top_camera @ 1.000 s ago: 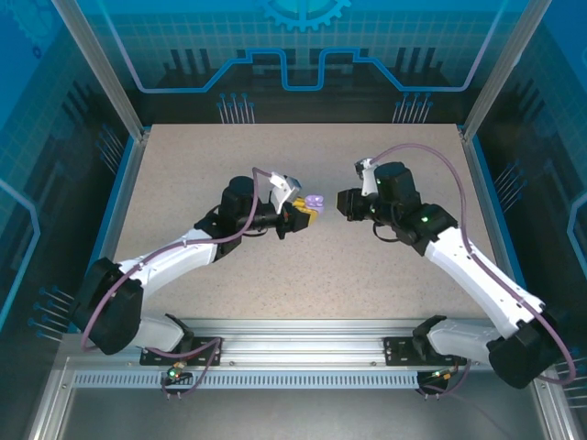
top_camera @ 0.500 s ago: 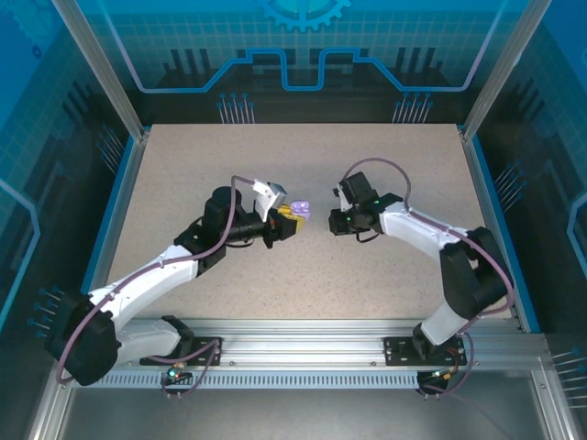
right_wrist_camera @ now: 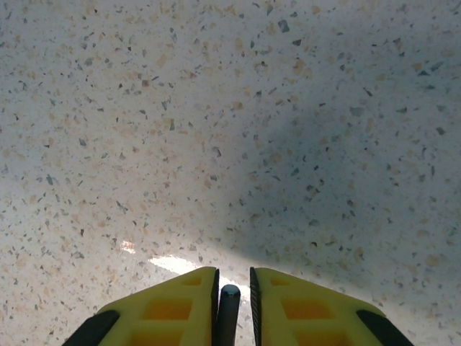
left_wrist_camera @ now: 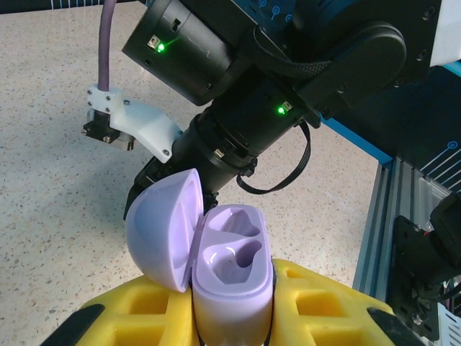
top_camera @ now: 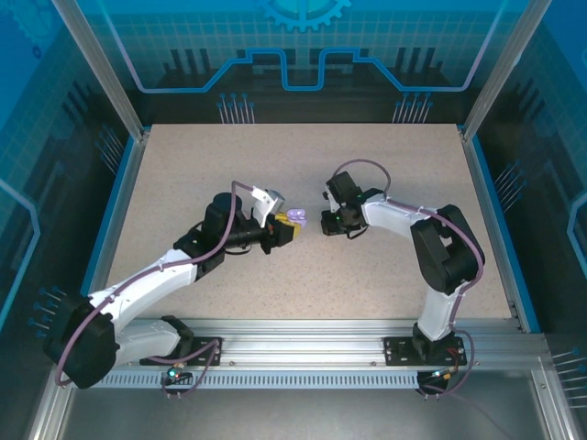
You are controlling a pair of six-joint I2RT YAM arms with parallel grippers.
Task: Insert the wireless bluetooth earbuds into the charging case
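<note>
Left gripper [top_camera: 292,225] clamps the open lilac charging case [left_wrist_camera: 232,277]; right gripper [right_wrist_camera: 232,281], slightly open around a dark sliver [right_wrist_camera: 229,310], risks a misaligned, fumbled insertion.

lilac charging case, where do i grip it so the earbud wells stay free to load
Grip the lilac charging case by its rounded lower body, jaws closing on the two flanks from its base, as the left gripper does. Its lid hangs open to one side and the two empty wells face outward, so top and hinge side should stay clear.
</note>
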